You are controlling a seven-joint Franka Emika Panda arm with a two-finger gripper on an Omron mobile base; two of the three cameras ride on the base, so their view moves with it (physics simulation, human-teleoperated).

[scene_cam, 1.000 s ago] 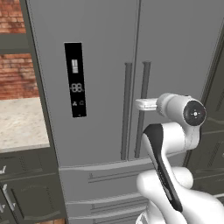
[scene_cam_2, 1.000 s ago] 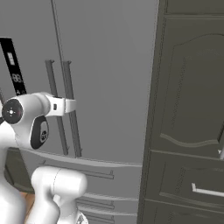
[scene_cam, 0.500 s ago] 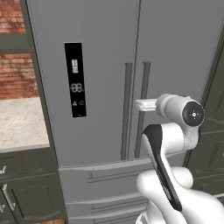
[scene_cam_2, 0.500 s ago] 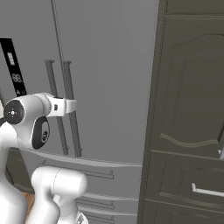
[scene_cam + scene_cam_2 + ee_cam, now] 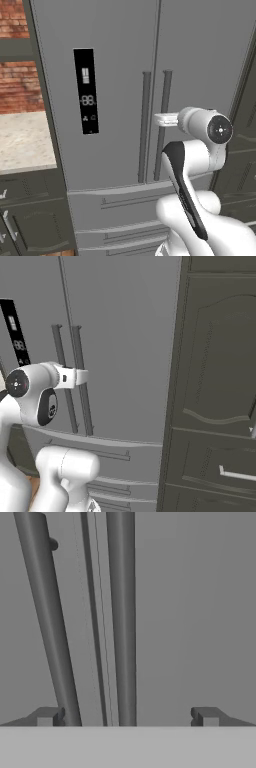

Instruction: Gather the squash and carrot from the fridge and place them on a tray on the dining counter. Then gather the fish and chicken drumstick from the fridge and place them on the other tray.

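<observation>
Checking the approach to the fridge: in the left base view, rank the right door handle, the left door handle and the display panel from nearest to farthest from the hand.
1. Right door handle, at the hand.
2. Left door handle, just left.
3. Display panel, far left.

fridge (image 5: 115,75) interior: hidden behind shut doors
door handles (image 5: 120,612): cut off at top and bottom, hand view

Both base views look forward from behind the arm, left and right, sharing the closed fridge (image 5: 150,100) and its two door handles (image 5: 75,381). The hand view faces those handles (image 5: 120,612) closely, seemingly almost touching.
</observation>
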